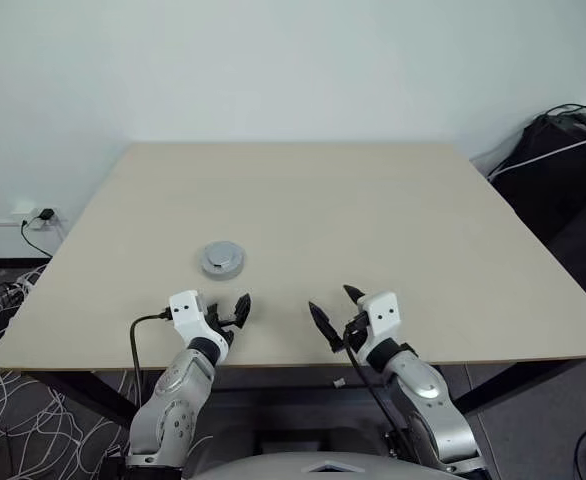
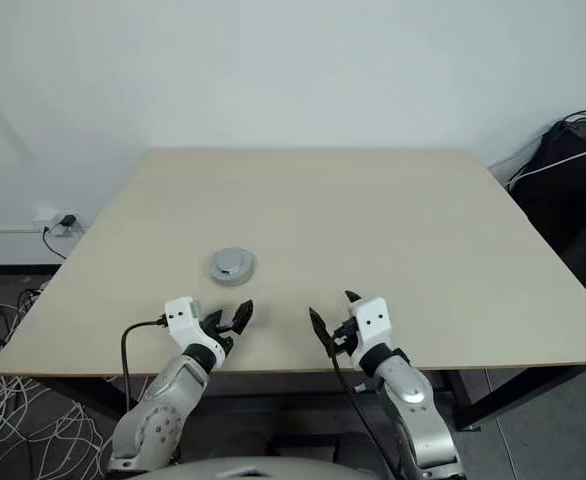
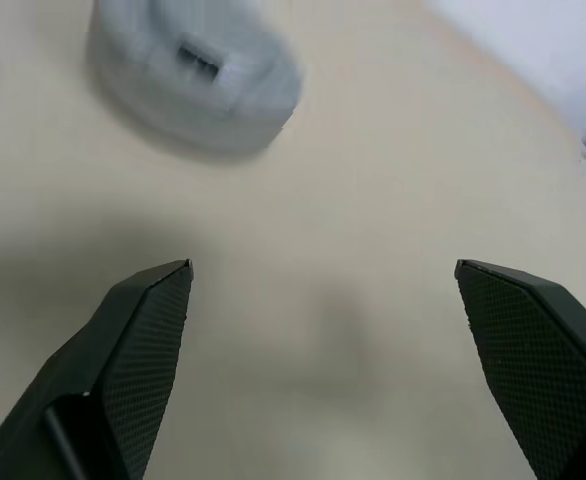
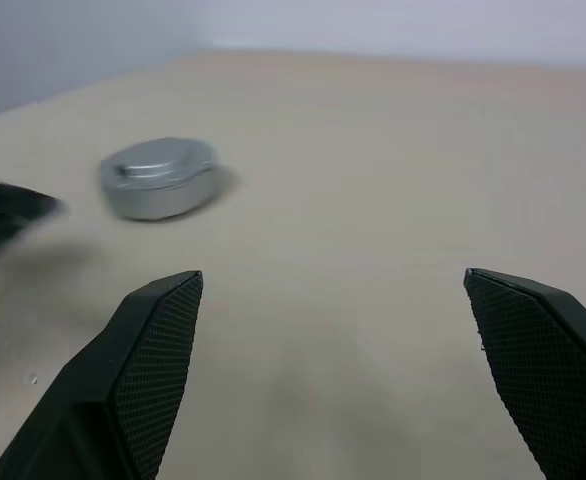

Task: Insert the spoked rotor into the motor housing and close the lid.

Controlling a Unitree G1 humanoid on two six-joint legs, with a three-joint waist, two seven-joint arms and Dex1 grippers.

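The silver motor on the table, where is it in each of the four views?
Left eye: motor left of centre, beyond the left gripper.
Right eye: same place.
Left wrist: beyond the fingertips.
Right wrist: ahead, off toward the left gripper.
Shared landmark: the tan table.

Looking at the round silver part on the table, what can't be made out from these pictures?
- Silver round part: too small in the head views to tell lid from housing.
- Its inside: covered by its own top, so no rotor or windings show.
- Left wrist view: part blurred, cut off by the edge.
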